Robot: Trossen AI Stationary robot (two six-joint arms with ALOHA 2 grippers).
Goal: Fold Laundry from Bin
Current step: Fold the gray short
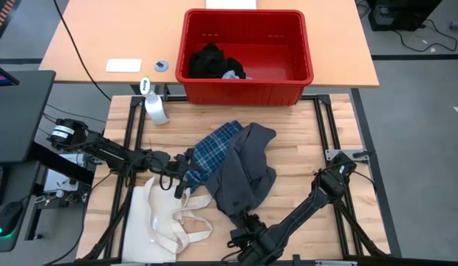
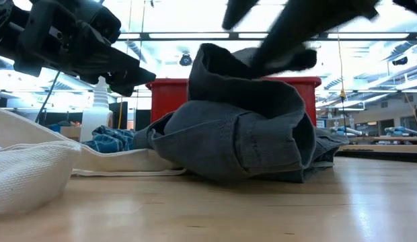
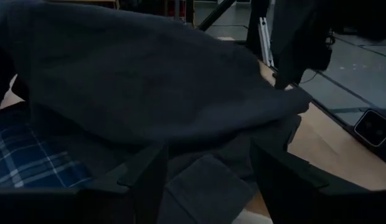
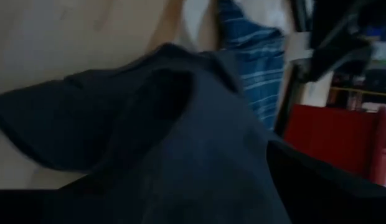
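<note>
1. the dark grey piece (image 1: 244, 170) lies in the middle of the surface (image 1: 303, 148), its long axis running from the near edge toward the bin (image 1: 247, 55); it partly covers the plaid shirt (image 1: 214, 151).
2. the right end effector (image 1: 247, 235) is at the piece's near end, fingers spread, holding nothing i can see; it is nearer.
3. the left end effector (image 1: 183, 176), fingers spread, is at the shirt's left side.
4. the low view shows a raised fold; the high view shows black laundry (image 1: 210, 60) in the bin.
</note>
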